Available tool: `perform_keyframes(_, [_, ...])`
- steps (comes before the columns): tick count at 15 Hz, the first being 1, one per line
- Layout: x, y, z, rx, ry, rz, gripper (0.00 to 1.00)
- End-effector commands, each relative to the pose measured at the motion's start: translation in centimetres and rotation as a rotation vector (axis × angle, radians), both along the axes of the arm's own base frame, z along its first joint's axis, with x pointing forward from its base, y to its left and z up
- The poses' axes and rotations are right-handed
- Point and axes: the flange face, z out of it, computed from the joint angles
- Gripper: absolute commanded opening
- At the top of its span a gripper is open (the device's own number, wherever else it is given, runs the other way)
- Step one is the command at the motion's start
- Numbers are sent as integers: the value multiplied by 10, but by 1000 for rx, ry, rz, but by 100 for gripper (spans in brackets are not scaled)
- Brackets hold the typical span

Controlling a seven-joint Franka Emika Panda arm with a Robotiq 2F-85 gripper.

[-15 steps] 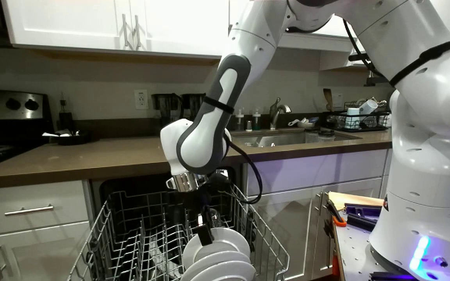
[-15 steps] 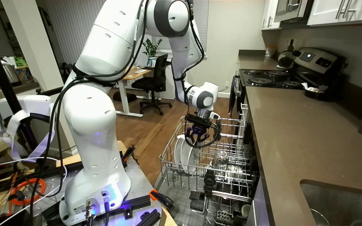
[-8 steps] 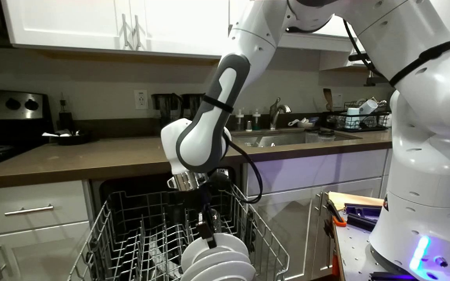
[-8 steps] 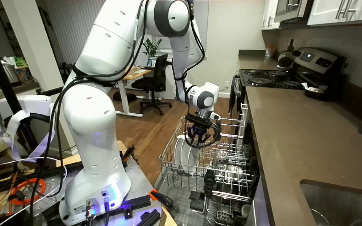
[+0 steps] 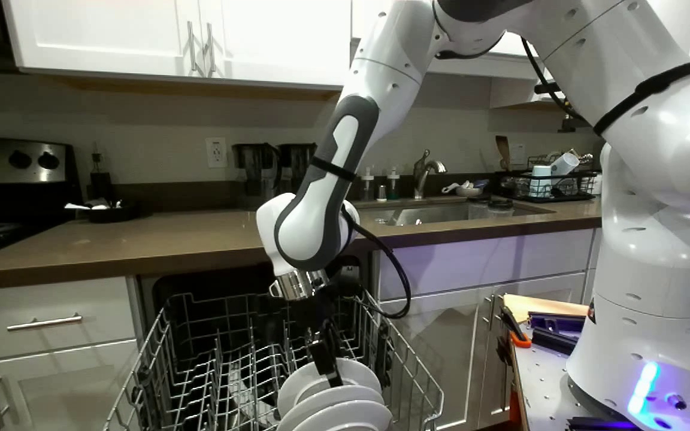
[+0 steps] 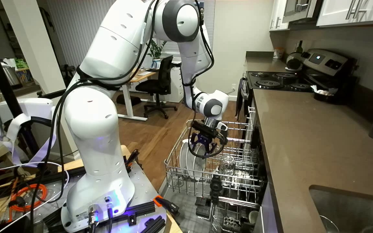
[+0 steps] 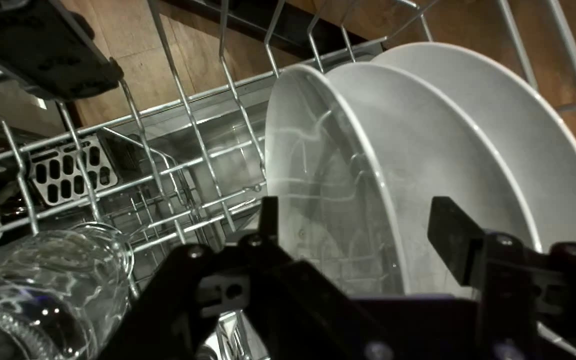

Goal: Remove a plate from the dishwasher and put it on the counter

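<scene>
Several white plates stand on edge in the rack of the dishwasher [image 5: 201,278]. In the wrist view the closest plate [image 7: 318,145] rises between the fingers of my gripper [image 7: 358,222]. My jaws stand wide apart, one on each side of its rim, and nothing is gripped. The right finger [image 7: 450,225] reaches into the space before a second plate [image 7: 433,145]. In an exterior view a finger [image 5: 327,362] overlaps the rearmost plate [image 5: 297,383]; from another angle the gripper [image 6: 202,145] hides part of the plates [image 6: 189,161]. The brown counter [image 5: 171,239] runs behind the dishwasher.
Wire tines surround the plates, and the rack's side wall [image 5: 411,354] rises beside them. A clear glass [image 7: 53,280] lies left of my gripper in the wrist view. The counter edge overhangs the back of the rack. A stove [image 6: 274,79] and a sink [image 5: 429,212] flank the counter.
My jaws have spread apart. The rearmost plate sits slightly lower than a second ago. The wrist has tilted and dropped a little, with the fingers further down over the plate.
</scene>
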Motion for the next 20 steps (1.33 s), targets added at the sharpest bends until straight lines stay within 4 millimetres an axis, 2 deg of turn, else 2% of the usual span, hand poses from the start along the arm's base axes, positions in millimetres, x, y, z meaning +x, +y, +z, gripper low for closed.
perform_keyframes(1, [0,-3,-13,56,33,-9,53])
perform_keyframes(3, [-1,-2,-16,76,19,-2,52])
perform_keyframes(9, [6,4,0,142,-75,21,12])
perform_keyframes(11, [9,5,5,157,-88,24,6])
perform_keyframes(12, [10,2,7,159,-93,26,9])
perform_keyframes(16, [12,-2,22,163,-106,34,10])
perform_keyframes(18, [13,0,35,157,-118,37,10])
perform_keyframes(20, [15,6,53,151,-139,51,5])
